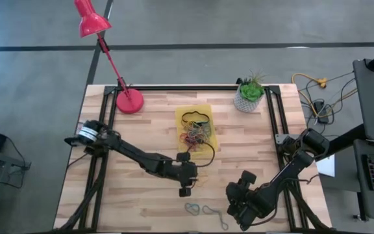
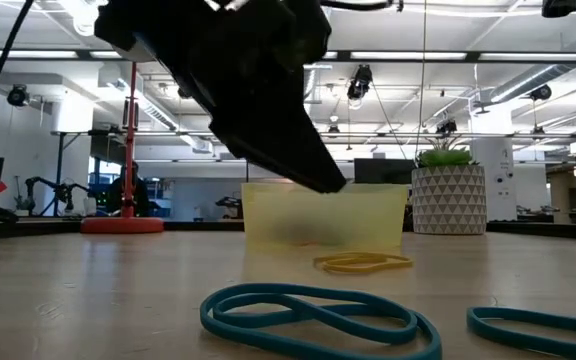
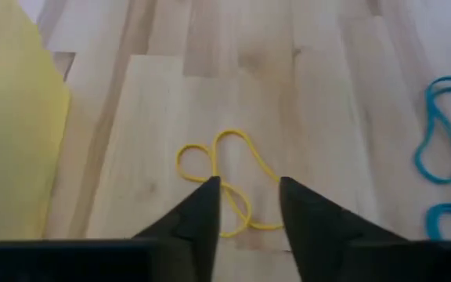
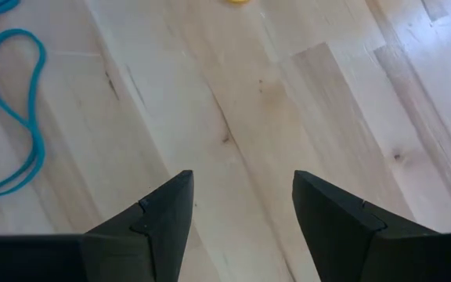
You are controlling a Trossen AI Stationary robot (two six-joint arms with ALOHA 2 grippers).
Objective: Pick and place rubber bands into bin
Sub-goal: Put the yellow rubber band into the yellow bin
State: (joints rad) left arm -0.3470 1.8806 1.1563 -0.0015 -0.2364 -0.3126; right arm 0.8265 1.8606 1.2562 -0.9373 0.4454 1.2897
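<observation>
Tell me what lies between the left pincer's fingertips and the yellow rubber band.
Nothing: in the left wrist view the left pincer hangs open over the yellow rubber band, bare wood around.

A: The high camera is looking straight down on the whole tabletop [image 1: 141,201]; the low one is sitting at tabletop level, facing the room.

B: Both wrist cameras are pointing close down at the wood. The left wrist and low views are sharing the yellow rubber band [image 3: 225,180].
</observation>
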